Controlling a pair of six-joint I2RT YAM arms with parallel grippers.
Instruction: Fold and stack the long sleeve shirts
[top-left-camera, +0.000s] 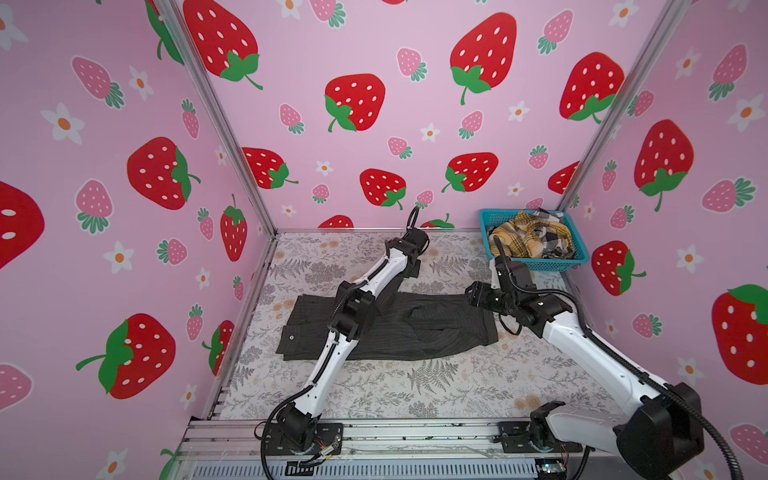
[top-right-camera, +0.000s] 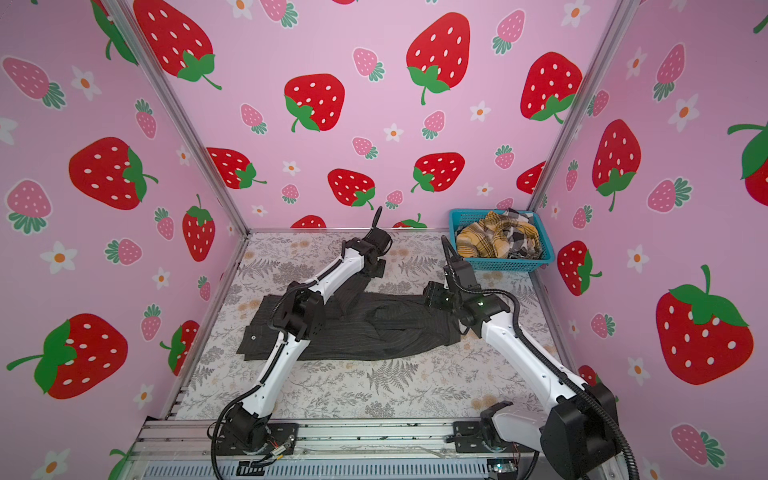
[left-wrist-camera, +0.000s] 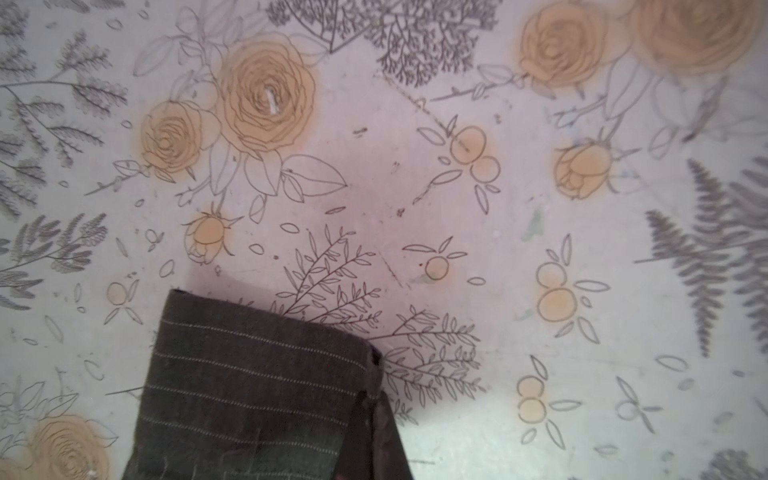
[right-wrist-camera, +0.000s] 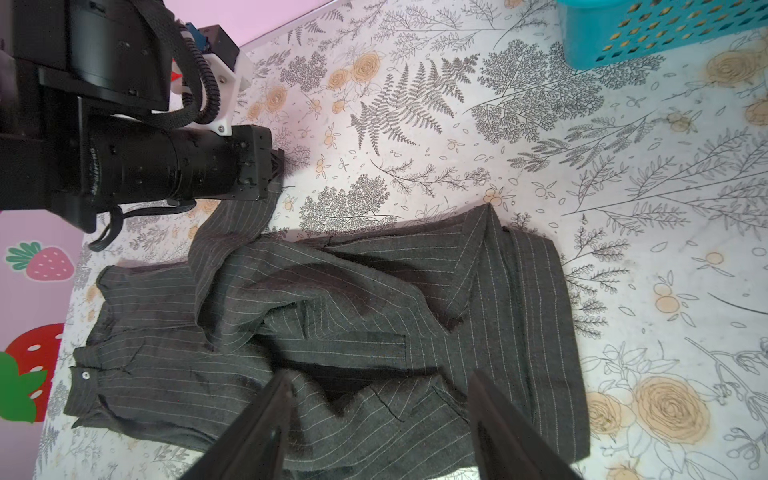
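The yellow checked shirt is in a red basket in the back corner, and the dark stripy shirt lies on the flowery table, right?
Not quite. The plastic mesh basket is teal blue, not red; both top views show it. The mustard-yellow plaid shirt does sit in it, and the dark charcoal pinstriped shirt does lie on the flowery table.

The pinstriped shirt (top-left-camera: 436, 332) is sprawling across the middle of the tabletop (top-left-camera: 415, 390), leaving the near strip bare. The blue basket (top-left-camera: 536, 264) is blocking the far right corner, and the left arm (top-left-camera: 386, 270) is slanting over the shirt toward the back.
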